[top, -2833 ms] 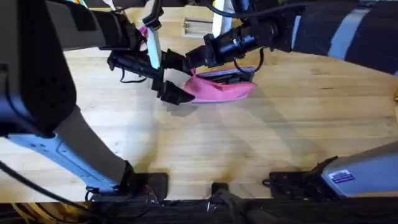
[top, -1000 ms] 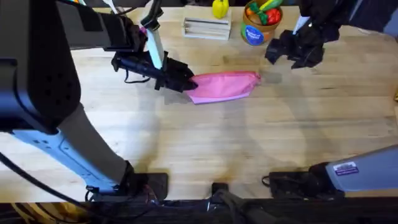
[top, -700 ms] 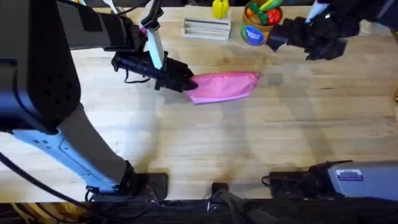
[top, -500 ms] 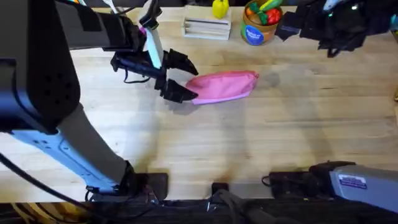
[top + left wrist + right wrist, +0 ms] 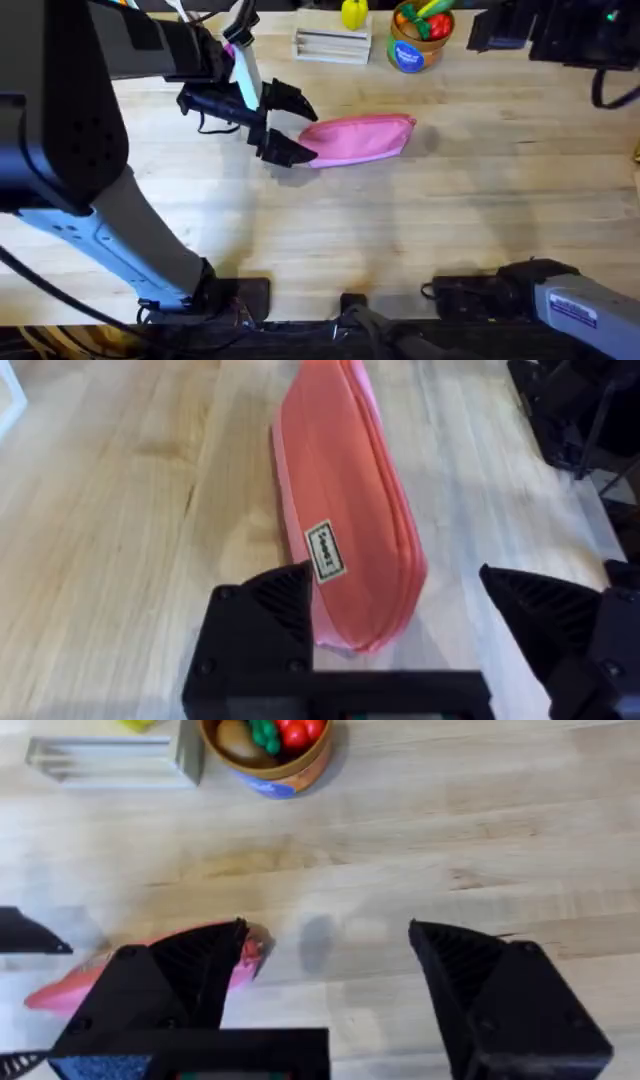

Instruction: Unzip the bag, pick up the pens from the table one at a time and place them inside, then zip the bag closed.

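One pink pouch (image 5: 360, 137) lies zipped, apparently, near the table's (image 5: 420, 230) middle; the left gripper (image 5: 285, 125) straddles its end, released. The right gripper (image 5: 325, 985) gapes empty.

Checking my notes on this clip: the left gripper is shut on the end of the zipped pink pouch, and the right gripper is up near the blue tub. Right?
Not quite. The left gripper is open, its fingers on either side of the pink pouch end, as the left wrist view shows. The right gripper is near the blue tub.

left gripper (image 5: 288, 122) released bag (image 5: 358, 138) (zipped), right gripper withdrawn
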